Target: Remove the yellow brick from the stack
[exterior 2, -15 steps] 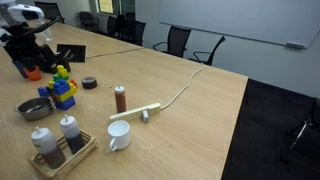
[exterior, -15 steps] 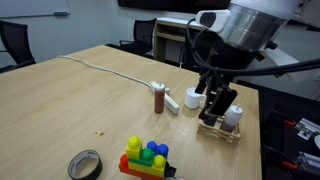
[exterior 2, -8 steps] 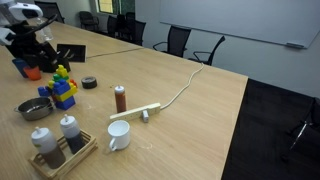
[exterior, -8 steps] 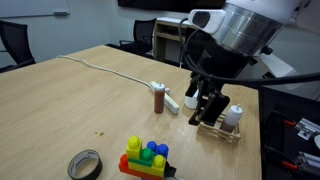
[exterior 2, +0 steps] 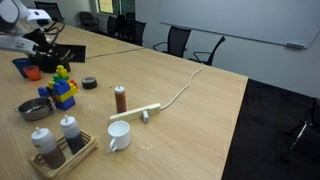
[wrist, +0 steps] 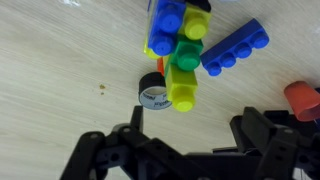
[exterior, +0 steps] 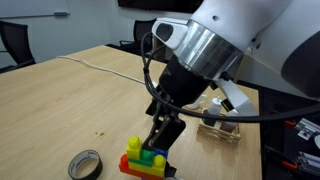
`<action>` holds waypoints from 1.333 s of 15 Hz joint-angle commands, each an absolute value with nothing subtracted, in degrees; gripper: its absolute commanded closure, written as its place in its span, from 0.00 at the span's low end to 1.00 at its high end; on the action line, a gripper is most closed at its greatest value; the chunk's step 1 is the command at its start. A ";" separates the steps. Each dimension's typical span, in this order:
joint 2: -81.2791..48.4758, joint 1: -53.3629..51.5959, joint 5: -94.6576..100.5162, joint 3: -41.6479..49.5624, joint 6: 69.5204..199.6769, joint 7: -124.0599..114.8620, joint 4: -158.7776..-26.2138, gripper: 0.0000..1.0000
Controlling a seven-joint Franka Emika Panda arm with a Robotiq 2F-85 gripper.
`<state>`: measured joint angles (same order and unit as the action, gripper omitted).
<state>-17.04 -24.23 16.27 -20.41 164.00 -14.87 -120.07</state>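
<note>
Your bench (exterior: 60,100) is a pale wood tabletop in a meeting room. Dark office chairs (exterior 2: 178,42) stand along its far side and a whiteboard (exterior 2: 250,20) hangs on the wall behind. A white cable (exterior: 100,68) trails across the wood.

The stack (exterior: 145,160) sits near the bench's edge, with a tape roll (exterior: 85,163) close beside it. The yellow brick (exterior: 133,146) is in place on the stack, at the end nearest the tape roll, next to the green and blue bricks above the red base.

Your hand (exterior: 162,135) hangs just over the stack. In the wrist view its two dark fingers (wrist: 100,155) are spread wide with nothing between them, and the bricks lie just past the fingertips.

The arm fills much of an exterior view (exterior: 220,50) and hides part of the wooden rack (exterior: 222,130) behind it. The wider exterior view shows what that one cuts off:
- a metal bowl (exterior 2: 35,108) beside the stack
- a brown bottle (exterior 2: 120,98)
- a white mug (exterior 2: 118,135)
- the rack with its bottles in full

Only the wrist view looks down on the studs. It also shows a loose blue brick (wrist: 235,48) lying beside the stack, and the tape roll.
</note>
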 commanded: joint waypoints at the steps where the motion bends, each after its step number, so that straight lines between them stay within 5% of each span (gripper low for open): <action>1: -21.12 -27.43 22.68 -15.73 169.54 -18.49 -116.93 0.00; 14: -27.27 -38.20 31.48 -4.38 169.06 -24.14 -112.33 0.00; 20: -28.12 -40.59 30.87 -2.33 169.01 -25.66 -111.96 0.43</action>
<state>-27.71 -39.17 30.04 -3.68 169.44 -24.11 -112.76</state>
